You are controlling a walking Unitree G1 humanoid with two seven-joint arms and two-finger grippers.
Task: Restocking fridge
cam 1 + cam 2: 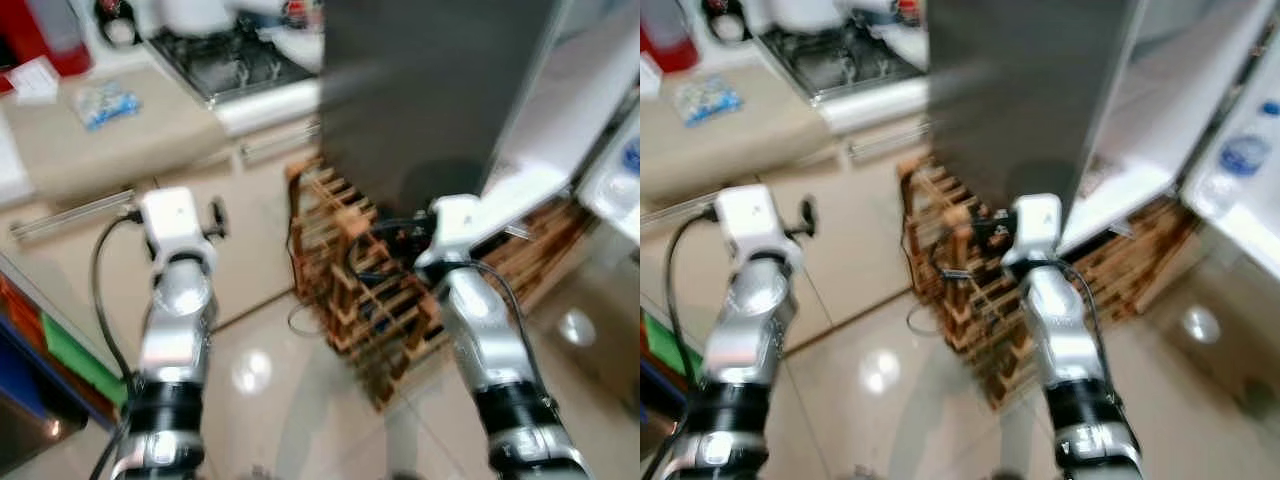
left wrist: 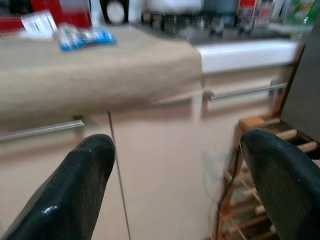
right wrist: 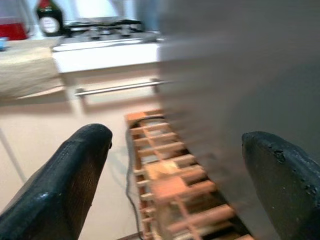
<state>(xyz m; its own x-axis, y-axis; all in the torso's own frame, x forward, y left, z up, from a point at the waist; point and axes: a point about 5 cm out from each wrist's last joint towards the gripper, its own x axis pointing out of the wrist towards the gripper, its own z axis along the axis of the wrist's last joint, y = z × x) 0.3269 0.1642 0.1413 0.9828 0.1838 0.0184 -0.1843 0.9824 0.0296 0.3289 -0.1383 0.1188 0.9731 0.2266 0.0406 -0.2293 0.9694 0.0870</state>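
The fridge [image 1: 430, 90] is a tall dark grey box, blurred, standing at the end of the cream kitchen counter [image 1: 130, 130], with one wooden wine rack [image 1: 370, 300] on the tiled floor [image 1: 290, 400] against its foot and its white door [image 1: 1240, 150] swung open on the robot's right. The two grippers are both held out level: the left gripper [image 2: 175, 190] has its fingers spread apart and holding nothing before the cream cabinet fronts [image 2: 160, 150], and the right gripper [image 3: 175, 185] is likewise released and empty, facing the fridge's side and the rack. On the counter lies one blue-and-white packet [image 1: 103, 102], near the one stove [image 1: 230, 60].
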